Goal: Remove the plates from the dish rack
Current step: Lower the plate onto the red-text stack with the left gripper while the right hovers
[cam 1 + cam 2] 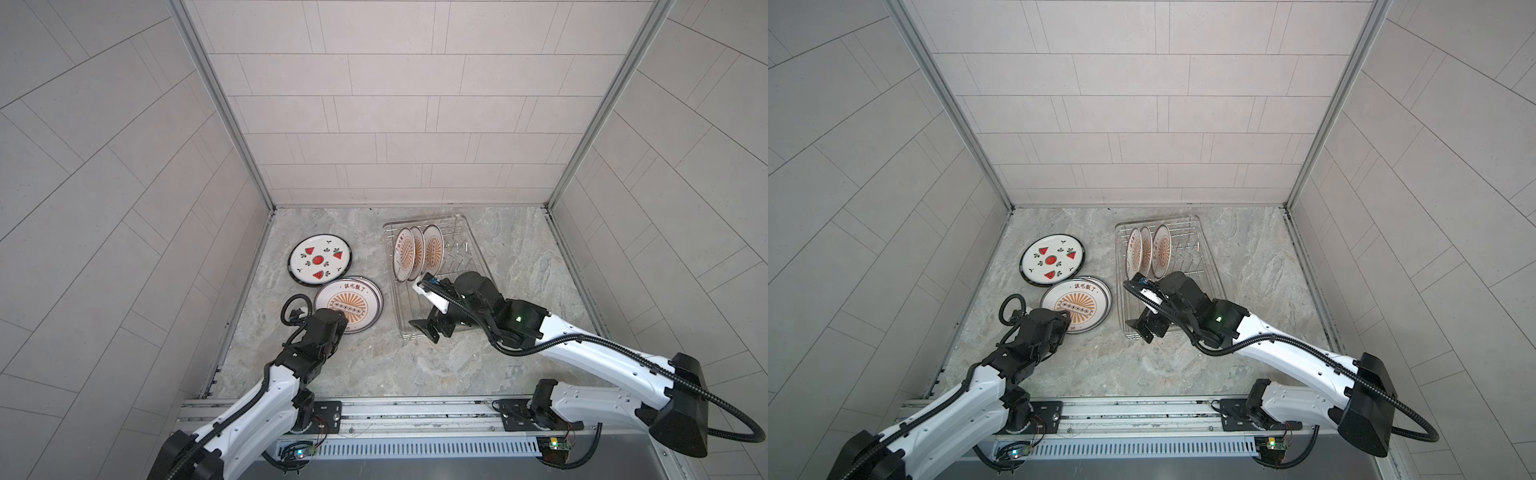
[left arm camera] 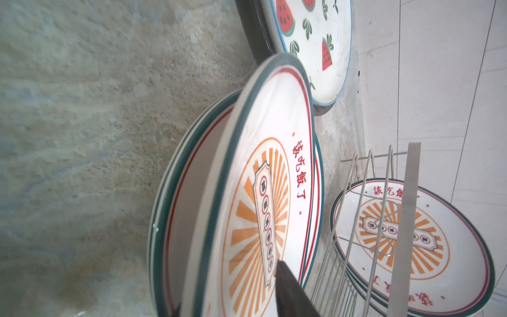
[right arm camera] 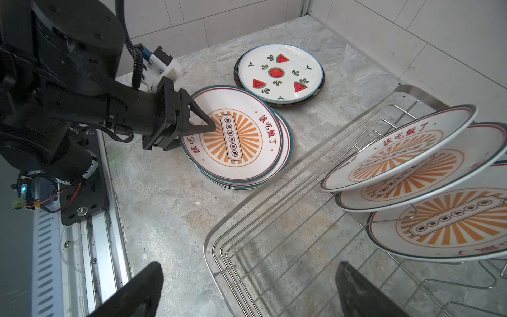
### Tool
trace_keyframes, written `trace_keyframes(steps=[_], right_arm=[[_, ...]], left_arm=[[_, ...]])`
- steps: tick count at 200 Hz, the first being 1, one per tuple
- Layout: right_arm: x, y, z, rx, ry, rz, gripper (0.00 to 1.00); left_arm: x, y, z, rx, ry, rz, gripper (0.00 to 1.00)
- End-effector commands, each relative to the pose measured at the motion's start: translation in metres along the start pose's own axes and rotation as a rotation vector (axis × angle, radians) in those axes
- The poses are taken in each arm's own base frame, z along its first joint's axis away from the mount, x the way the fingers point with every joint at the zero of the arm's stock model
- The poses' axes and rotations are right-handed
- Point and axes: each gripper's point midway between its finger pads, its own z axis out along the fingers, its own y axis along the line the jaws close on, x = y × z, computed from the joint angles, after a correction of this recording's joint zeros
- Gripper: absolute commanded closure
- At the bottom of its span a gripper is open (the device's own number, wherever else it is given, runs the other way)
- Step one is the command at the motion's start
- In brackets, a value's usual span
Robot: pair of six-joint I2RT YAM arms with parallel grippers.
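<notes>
1. Right wrist view shows you the container best. The dish rack (image 3: 274, 179) holds three sunburst plates (image 3: 397, 153), which lean on edge one behind another. In both top views they stand at the rack's far end.
2. The other plates lie flat on the tabletop (image 1: 374, 365) to the left of the rack, in two piles just beside each other. A watermelon plate (image 1: 319, 259) tops the farther pile, and the sunburst pile (image 1: 348, 305) is nearer the arms.
3. Your left end effector (image 3: 196, 133) straddles the near rim of that pile's top plate, with one finger (image 3: 203, 120) over the printed face. You cannot tell whether it pinches the plate.
4. Your right end effector (image 3: 249, 267) is spread wide and holds nothing. It hangs at the rack's near end, one finger outside the rim and one over the wires.
5. Hidden from you:
   - The left end effector's lower finger is under the plate.
   - The right arm covers the middle of the rack in both top views.
   - The frame edge cuts off the nearest rack plate in the right wrist view.
6. Count:
   - Three plates are in the rack.
   - One watermelon plate lies on a dark rim.
   - The sunburst pile shows at least two rims under its top plate; the exact number is unclear.
</notes>
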Motion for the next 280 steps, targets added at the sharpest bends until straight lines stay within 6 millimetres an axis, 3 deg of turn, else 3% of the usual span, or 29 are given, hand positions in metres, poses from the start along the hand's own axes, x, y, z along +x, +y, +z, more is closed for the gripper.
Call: trace_keyframes(steps=[1,44,91,110,186,190,204,241,280], right_arm=[[-0.010,-0.001,-0.004,0.015,-0.015,-0.029,0.01],[-0.009,-0.002,-0.002,0.021,-0.008,-0.029,0.00],[-0.009,-0.002,-0.001,0.025,0.002,-0.031,0.00],[-0.008,-0.003,0.001,0.027,0.009,-0.032,0.00],[-0.006,-0.005,0.004,0.040,0.024,-0.032,0.00],[-0.006,-0.005,0.004,0.038,0.023,-0.032,0.00],[-0.005,-0.005,0.004,0.040,0.025,-0.033,0.00],[-0.005,-0.005,0.005,0.041,0.029,-0.035,0.00],[-0.004,-0.004,0.006,0.039,0.032,-0.036,0.00]], left_arm=[[-0.010,-0.007,-0.003,0.001,-0.044,-0.002,0.55],[-0.019,-0.002,-0.006,-0.048,-0.090,0.025,0.47],[-0.022,0.011,-0.009,-0.149,-0.098,0.102,0.47],[-0.022,0.007,-0.009,-0.131,-0.100,0.096,0.47],[-0.033,0.017,-0.014,-0.176,-0.156,0.113,0.52],[-0.036,0.007,-0.016,-0.161,-0.167,0.114,0.52],[-0.040,0.002,-0.020,-0.141,-0.181,0.113,0.52],[-0.030,-0.003,-0.013,-0.100,-0.139,0.089,0.55],[-0.026,0.009,-0.006,-0.159,-0.126,0.110,0.57]])
